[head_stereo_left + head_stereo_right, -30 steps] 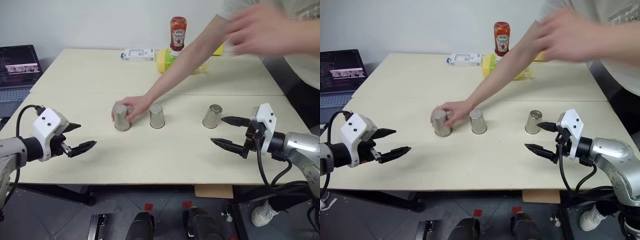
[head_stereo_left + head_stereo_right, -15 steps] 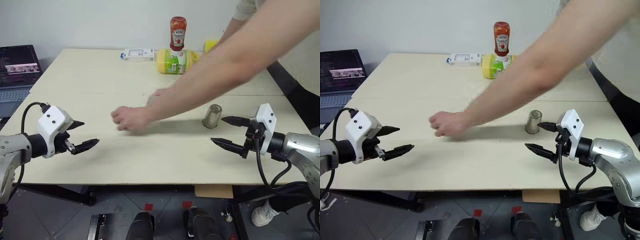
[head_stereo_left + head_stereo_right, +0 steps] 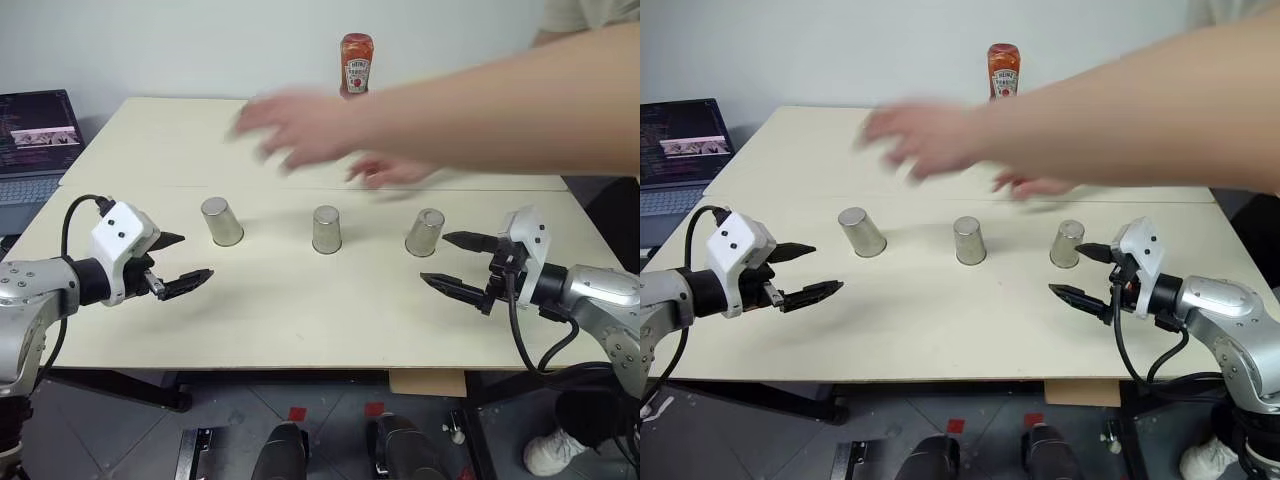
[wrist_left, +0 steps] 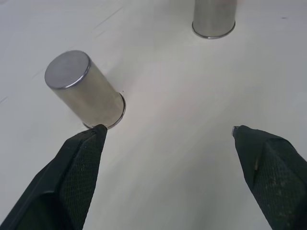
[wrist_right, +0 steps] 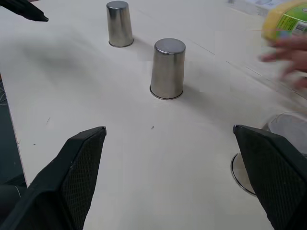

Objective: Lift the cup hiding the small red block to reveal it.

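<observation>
Three silver cups stand upside down in a row on the pale table (image 3: 300,310): the left cup (image 3: 221,221), the middle cup (image 3: 326,229) and the right cup (image 3: 425,232). The small red block is hidden. My left gripper (image 3: 195,256) hovers open just in front and to the left of the left cup (image 4: 84,91), apart from it. My right gripper (image 3: 432,258) stands open right beside the right cup (image 5: 280,127), holding nothing. The right wrist view looks past the middle cup (image 5: 168,68) to the left cup (image 5: 119,23).
A person's arm (image 3: 500,100) reaches over the far half of the table from the right, with blurred hands (image 3: 300,130) above it. A ketchup bottle (image 3: 356,65) stands at the back edge. A laptop (image 3: 35,130) sits off the table's left side.
The person's hands have let go of the cups and risen toward the back of the table. All three cups now stand uncovered. My left gripper has edged right toward the left cup.
</observation>
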Controlling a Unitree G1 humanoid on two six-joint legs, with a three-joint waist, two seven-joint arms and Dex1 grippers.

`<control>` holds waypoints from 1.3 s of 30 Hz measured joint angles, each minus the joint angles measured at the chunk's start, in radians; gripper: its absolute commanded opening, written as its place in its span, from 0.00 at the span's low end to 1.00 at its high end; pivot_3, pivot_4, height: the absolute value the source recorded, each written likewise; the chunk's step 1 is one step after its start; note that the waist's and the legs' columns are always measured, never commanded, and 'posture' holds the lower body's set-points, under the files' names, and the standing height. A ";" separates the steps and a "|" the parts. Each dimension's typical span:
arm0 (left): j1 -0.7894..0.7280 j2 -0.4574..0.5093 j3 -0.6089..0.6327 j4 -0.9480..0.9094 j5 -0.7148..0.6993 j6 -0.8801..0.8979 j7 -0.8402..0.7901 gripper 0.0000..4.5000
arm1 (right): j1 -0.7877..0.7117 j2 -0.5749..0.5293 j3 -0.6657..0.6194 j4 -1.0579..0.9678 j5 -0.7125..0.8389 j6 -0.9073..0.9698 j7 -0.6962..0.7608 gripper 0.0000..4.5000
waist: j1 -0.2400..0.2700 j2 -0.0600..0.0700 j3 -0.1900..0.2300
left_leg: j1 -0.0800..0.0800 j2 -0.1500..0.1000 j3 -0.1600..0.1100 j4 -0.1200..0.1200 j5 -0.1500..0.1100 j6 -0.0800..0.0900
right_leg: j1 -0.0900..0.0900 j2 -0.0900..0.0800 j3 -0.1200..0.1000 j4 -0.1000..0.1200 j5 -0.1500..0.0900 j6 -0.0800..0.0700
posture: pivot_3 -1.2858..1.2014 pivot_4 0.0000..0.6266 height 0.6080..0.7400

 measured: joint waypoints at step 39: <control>-0.025 0.015 -0.012 -0.024 -0.112 0.046 -0.123 0.99 | -0.777 0.681 0.375 1.111 -0.466 -0.235 -0.194 1.00 | -0.023 0.000 0.000 | -0.008 0.001 -0.001 0.000 0.000 0.000 | -0.010 0.002 0.000 0.002 0.004 -0.006 | 0.52 0.24 1.00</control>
